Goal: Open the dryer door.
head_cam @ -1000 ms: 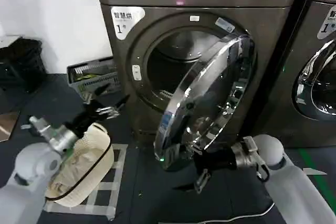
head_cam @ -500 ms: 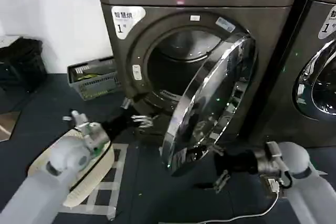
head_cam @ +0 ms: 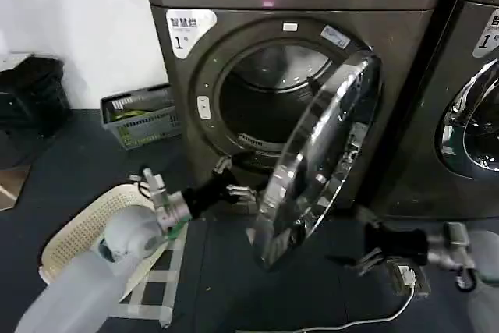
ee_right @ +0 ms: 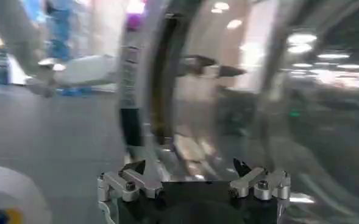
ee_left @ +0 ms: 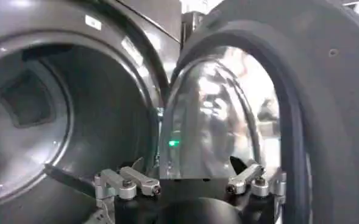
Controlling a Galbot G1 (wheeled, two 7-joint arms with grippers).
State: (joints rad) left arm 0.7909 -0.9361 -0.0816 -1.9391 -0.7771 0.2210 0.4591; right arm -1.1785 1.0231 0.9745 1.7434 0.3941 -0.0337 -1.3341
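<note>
Arms come first in the head view, two of them low in the foreground: the left gripper [head_cam: 234, 181] reaches forward beside the inner face of the door [head_cam: 316, 161], its fingers spread and holding nothing, and the left wrist view shows the same spread fingers [ee_left: 194, 176] before the door's glass [ee_left: 222, 122]. The right gripper [head_cam: 360, 259] sits low on the floor side of the door's chrome ring, apart from it, fingers also spread and empty; its wrist view looks onto the shiny ring [ee_right: 185, 91]. Beside the left arm lies one pale basket [head_cam: 74, 232], upright on the floor; what it holds I cannot tell. The door stands partly swung out from the dryer [head_cam: 234, 37], drum mouth exposed. Farther left one grey crate [head_cam: 144, 115] holds something greenish. A second machine [head_cam: 472, 115] stands at right.
</note>
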